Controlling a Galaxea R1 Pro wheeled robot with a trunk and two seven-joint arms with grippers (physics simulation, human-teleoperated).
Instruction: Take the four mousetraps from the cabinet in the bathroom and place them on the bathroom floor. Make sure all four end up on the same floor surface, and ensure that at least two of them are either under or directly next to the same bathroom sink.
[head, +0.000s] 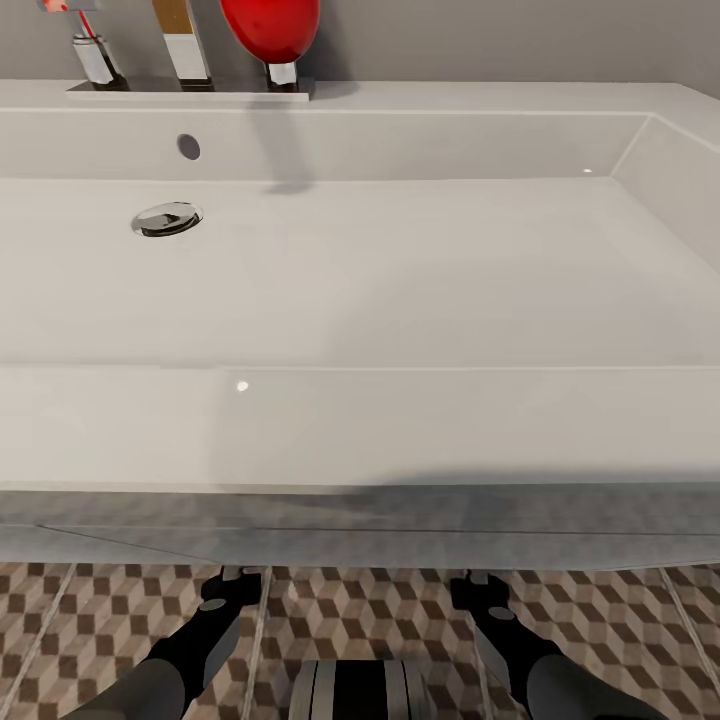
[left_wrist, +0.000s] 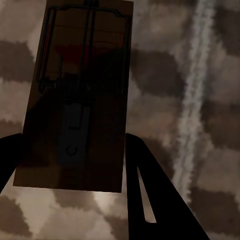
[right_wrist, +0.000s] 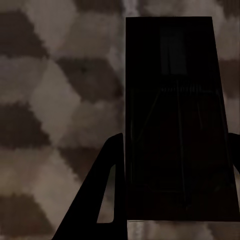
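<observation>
Between the left jaws: flat rectangular tan wooden mousetrap with dark wire and a dim red spot (left_wrist: 75, 100), clamped by the left gripper (left_wrist: 70, 165); long axis runs straight out along the fingers, board face toward the wrist camera.
Between the right jaws: second flat rectangular wooden mousetrap (right_wrist: 175, 120), in deep shadow, wire faintly visible; clamped by the right gripper (right_wrist: 175, 185), long axis likewise along the fingers.
Below both traps: bathroom floor of square tiles printed with brown, beige and white cubes (head: 360, 610), pale grout lines; whether either board touches it cannot be told.
Arm positions: left gripper (head: 228, 585) and right gripper (head: 478, 590) in head view, both reaching under the front edge of the basin unit, side by side.
Above: wide white rectangular sink (head: 400, 420) with chrome drain (head: 166, 219).
Rear ledge: red rounded bottle (head: 270, 30), chrome tap (head: 95, 55).
Judgement: each arm equally near its own release spot; lowering flat and parting the jaws would set both traps beneath the same sink.
</observation>
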